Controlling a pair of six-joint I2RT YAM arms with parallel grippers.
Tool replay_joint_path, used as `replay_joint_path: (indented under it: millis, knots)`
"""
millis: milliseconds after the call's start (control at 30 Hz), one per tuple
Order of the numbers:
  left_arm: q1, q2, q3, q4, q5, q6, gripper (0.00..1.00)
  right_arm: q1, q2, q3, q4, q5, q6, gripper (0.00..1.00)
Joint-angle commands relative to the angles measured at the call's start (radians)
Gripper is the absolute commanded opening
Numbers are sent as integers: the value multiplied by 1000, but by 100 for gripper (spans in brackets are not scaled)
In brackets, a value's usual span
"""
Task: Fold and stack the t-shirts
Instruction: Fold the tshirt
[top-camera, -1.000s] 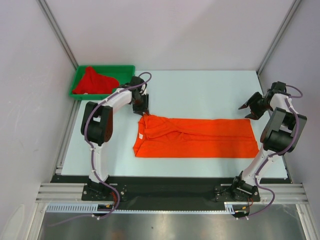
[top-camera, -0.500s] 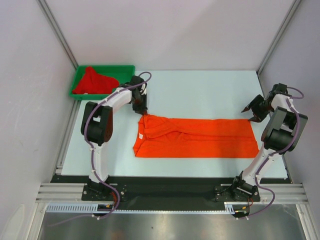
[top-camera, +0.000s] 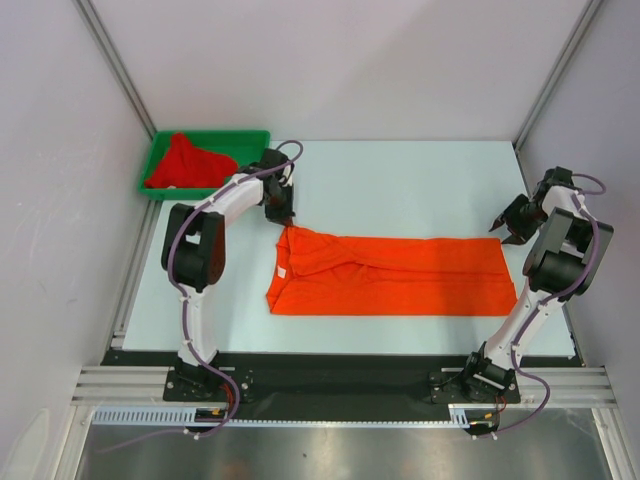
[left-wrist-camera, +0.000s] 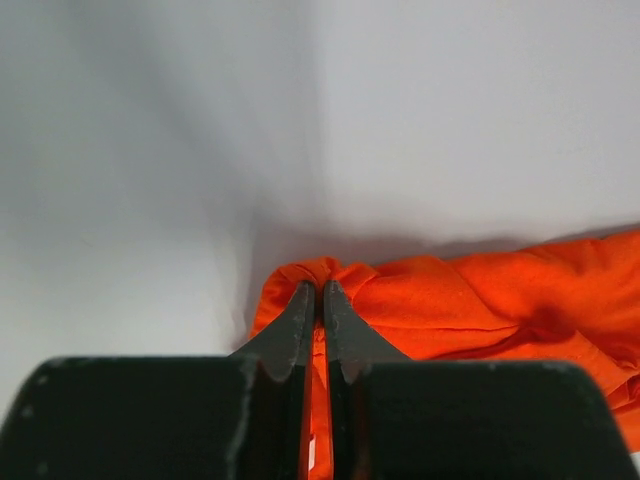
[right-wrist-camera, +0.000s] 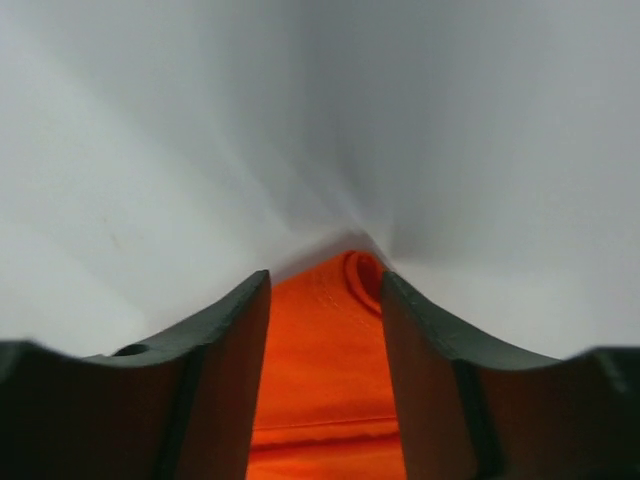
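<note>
The bright orange t-shirt (top-camera: 390, 275) lies on the table as a long flat band folded lengthwise, its white neck label near the left end. My left gripper (top-camera: 287, 224) is shut on the shirt's far left corner; in the left wrist view the jaws (left-wrist-camera: 320, 290) pinch a bunch of orange cloth (left-wrist-camera: 480, 300). My right gripper (top-camera: 503, 228) is open at the shirt's far right corner; in the right wrist view the orange cloth (right-wrist-camera: 325, 340) lies between the spread fingers (right-wrist-camera: 230, 330). The deeper red t-shirt (top-camera: 188, 160) lies crumpled in the green tray.
The green plastic tray (top-camera: 215, 135) stands at the far left corner of the pale table (top-camera: 400, 180). Metal frame posts and white walls close in the back and both sides. The black base rail runs along the near edge.
My right gripper has come down and drawn in over the shirt's far right corner. My left gripper has just closed on the far left corner, nearly still.
</note>
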Motion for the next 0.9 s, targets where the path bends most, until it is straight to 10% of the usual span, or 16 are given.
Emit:
replay_joint_path:
  millis: [0,433,767,867]
  knots:
    - [-4,-74,10,37,-12,10,7,0,-5,26,-23,36,-24,51]
    - [-4,-80,-6,45,-2,4,6,34,-2,-15,-17,100,-61,50]
    - [1,-86,-25,51,-48,-10,2,37,49,-19,5,154,-30,0]
    - [10,-105,-51,72,-68,-29,0,29,36,-28,9,200,-15,0]
